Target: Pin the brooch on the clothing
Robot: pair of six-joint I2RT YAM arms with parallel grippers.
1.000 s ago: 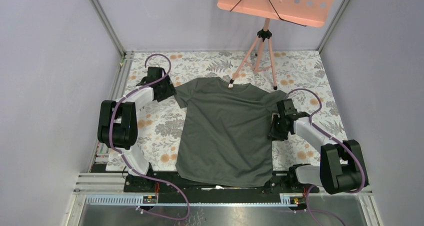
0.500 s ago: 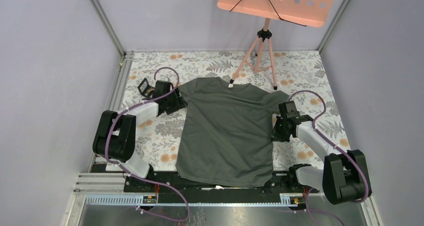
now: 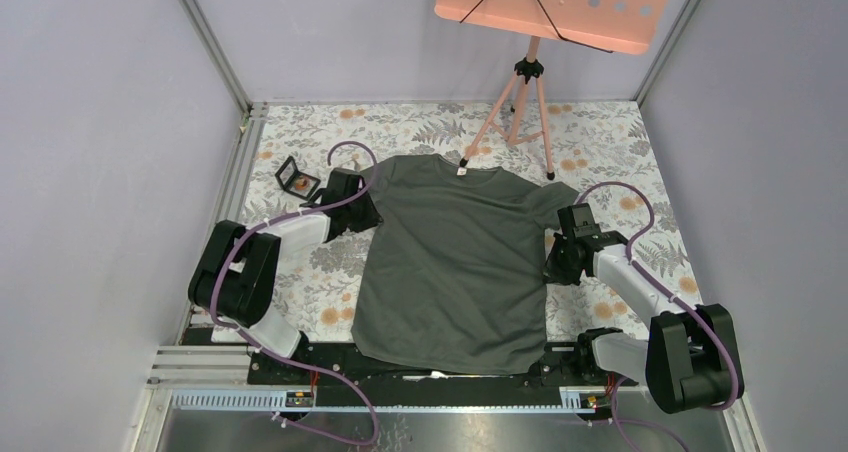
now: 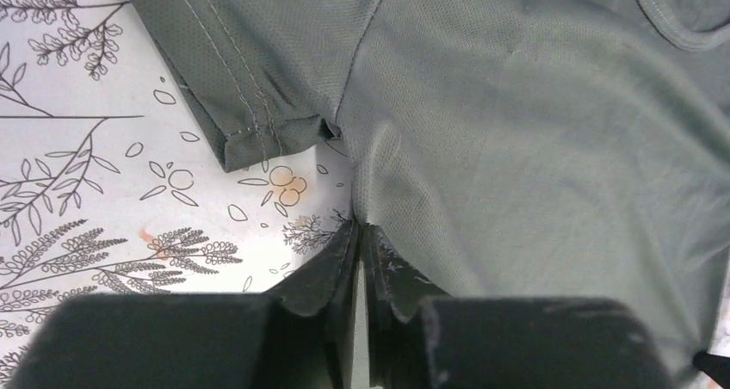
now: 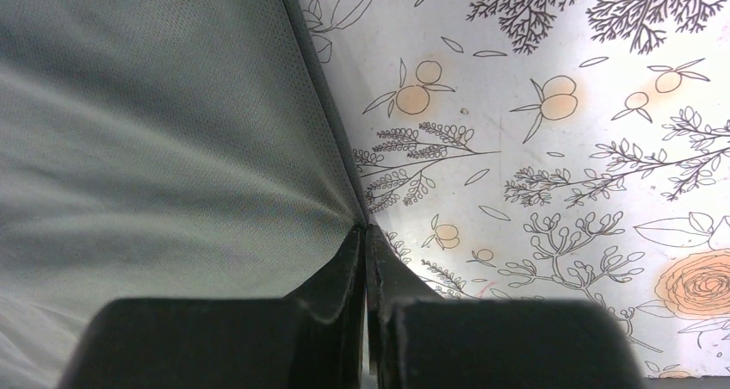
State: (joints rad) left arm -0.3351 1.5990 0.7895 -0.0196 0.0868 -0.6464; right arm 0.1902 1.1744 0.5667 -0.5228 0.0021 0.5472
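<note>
The clothing (image 3: 455, 262), a dark grey-green T-shirt, lies flat on the floral table. My left gripper (image 3: 366, 216) is at the shirt's left side just below the sleeve. In the left wrist view the left gripper (image 4: 357, 227) is shut, its tips pinching the clothing (image 4: 534, 148) at the side seam under the armpit. My right gripper (image 3: 549, 268) is at the shirt's right edge. The right wrist view shows the right gripper (image 5: 363, 228) shut on the side edge of the clothing (image 5: 155, 148). The brooch (image 3: 301, 183) is a tiny orange-brown spot inside an open black case (image 3: 292, 171), left of the left gripper.
A pink stand on a tripod (image 3: 527, 82) is at the back, one foot close to the shirt's collar (image 3: 462, 169). Grey walls close in both sides. A metal rail (image 3: 400, 397) runs along the near edge.
The left arm swung right from over the black case to the shirt's left side and closed its jaws on the cloth, uncovering the case. The right gripper closed on the shirt's right edge.
</note>
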